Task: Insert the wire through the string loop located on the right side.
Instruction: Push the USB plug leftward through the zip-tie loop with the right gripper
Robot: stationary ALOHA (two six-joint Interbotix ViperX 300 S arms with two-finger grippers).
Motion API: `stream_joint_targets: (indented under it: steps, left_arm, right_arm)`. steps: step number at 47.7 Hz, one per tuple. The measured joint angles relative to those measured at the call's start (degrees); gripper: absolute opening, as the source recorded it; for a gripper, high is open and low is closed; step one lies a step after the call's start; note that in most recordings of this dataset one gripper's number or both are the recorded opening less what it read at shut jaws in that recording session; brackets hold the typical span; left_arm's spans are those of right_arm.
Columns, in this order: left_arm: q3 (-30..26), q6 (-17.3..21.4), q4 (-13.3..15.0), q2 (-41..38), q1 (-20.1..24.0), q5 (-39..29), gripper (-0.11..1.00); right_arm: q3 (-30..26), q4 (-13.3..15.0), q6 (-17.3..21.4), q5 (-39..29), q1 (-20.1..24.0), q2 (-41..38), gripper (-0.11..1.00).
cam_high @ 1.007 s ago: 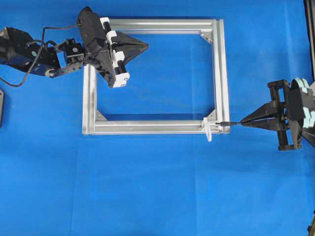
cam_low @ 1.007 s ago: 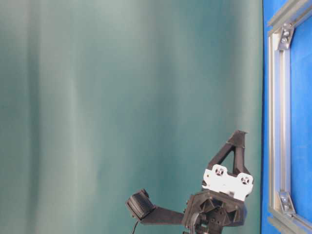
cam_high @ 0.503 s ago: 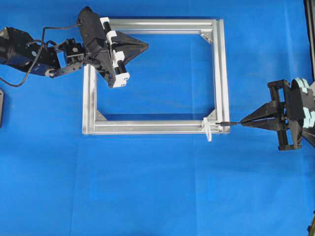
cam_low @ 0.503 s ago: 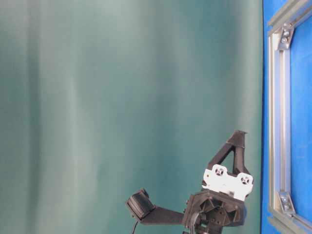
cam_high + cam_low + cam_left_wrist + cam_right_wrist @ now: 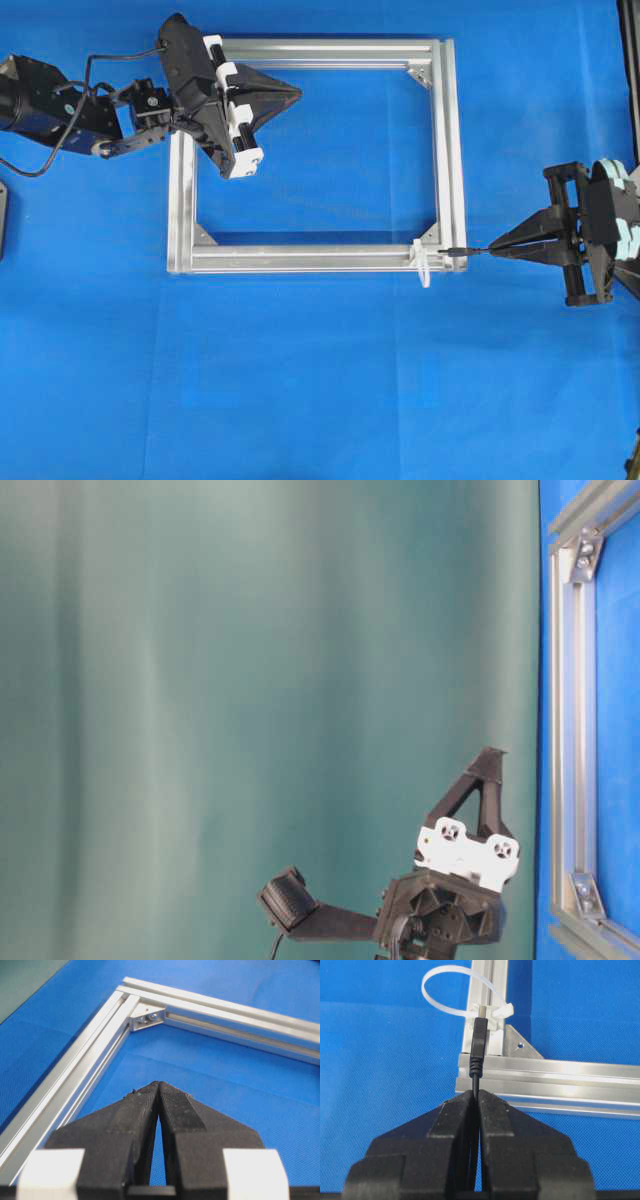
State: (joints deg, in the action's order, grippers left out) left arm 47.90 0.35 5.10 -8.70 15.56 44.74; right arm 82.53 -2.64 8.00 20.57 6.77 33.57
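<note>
1. Overhead: right gripper point(image 5: 492, 250) clamped on the wire point(image 5: 468, 251), plug tip at the frame's point(image 5: 320, 258) lower right corner, just right of the string loop point(image 5: 424, 266). Left gripper point(image 5: 296, 93) pinched together, empty, over the frame's upper left part.
2. Table-level: left gripper point(image 5: 490, 763) in view; jaw state not readable here. Frame point(image 5: 572, 730) at right edge.
3. Left wrist: fingers point(image 5: 172, 1105) pressed together, nothing between, above blue cloth point(image 5: 225, 1080) inside the frame point(image 5: 90, 1060).
4. Right wrist: fingers point(image 5: 495, 1110) hold the wire point(image 5: 477, 1067); plug points at the loop's point(image 5: 445, 990) clasp; loop stands left of it.

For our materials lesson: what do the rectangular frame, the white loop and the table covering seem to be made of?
Frame: probably aluminium; silver, brushed, grooved profile.
Loop: likely plastic; thin, smooth white strip holding its curve.
Table covering: seemingly cloth or textured mat; matte blue, fine weave.
</note>
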Motion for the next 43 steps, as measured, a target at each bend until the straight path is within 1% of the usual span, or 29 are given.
stream_joint_targets:
  steps: [6,15,30,37,43]
  left_arm:
    - [0.0,0.0,0.0,0.0,0.0,0.0,0.00]
    - [0.0,0.0,0.0,0.0,0.0,0.0,0.00]
    - [0.0,0.0,-0.2,0.0,0.0,0.0,0.00]
    - [0.0,0.0,-0.1,0.0,-0.1,0.0,0.00]
    - [0.0,0.1,-0.2,0.0,0.0,0.0,0.00]
  right_arm:
    - [0.1,0.0,0.0,0.4,0.1,-0.1,-0.04]
    - [-0.2,0.0,0.0,3.4,0.6,-2.6,-0.04]
    - [-2.7,0.0,-0.2,10.1,0.7,-11.6,-0.04]
    - [-4.9,0.0,-0.3,12.9,0.8,-15.7,-0.04]
    - [-6.9,0.0,-0.4,14.1,0.7,-18.9,-0.04]
